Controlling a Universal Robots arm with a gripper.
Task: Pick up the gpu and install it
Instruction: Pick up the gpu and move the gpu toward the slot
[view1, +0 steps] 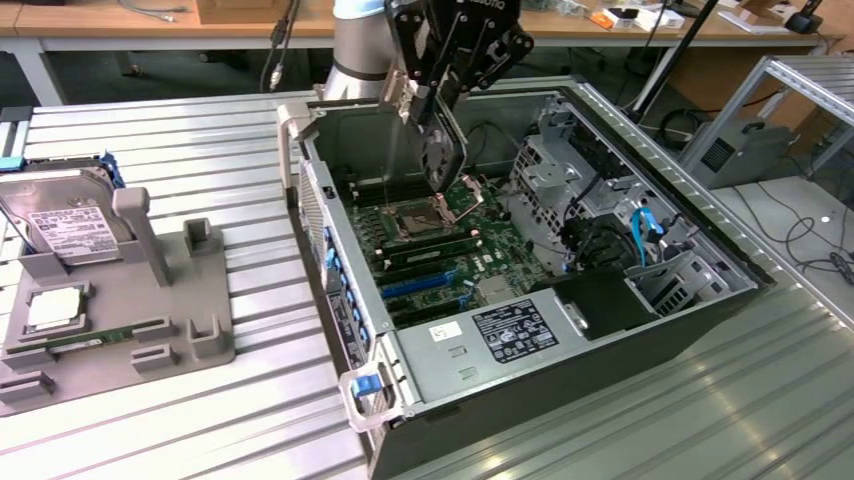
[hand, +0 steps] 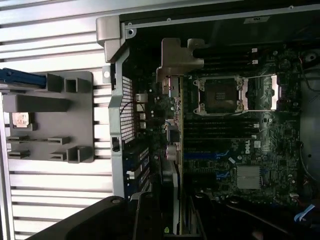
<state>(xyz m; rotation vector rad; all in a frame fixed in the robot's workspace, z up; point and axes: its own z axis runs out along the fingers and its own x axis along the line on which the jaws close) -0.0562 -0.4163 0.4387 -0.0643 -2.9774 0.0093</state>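
The gpu (view1: 443, 165) hangs upright over the open computer case (view1: 350, 330), a dark board with a silvery bracket (view1: 394, 100) at one end. My gripper (view1: 438, 100) is shut on its upper edge. The card's lower edge is above the motherboard (view1: 467, 265), near the CPU socket (view1: 416, 215). In the wrist view the gpu (hand: 176, 130) appears edge-on between the gripper (hand: 172, 220) fingers. Its bracket (hand: 177, 57) lies by the case's rear wall, and the blue expansion slots (hand: 205, 156) sit well below the card.
A grey fixture tray (view1: 180, 300) lies on the slatted table at the exterior view's left, holding a hard drive (view1: 54, 215), a small chip (view1: 54, 305) and a memory stick (view1: 67, 345). Inside the case are a power supply (view1: 514, 330), drive cage (view1: 554, 165) and cables (view1: 641, 230).
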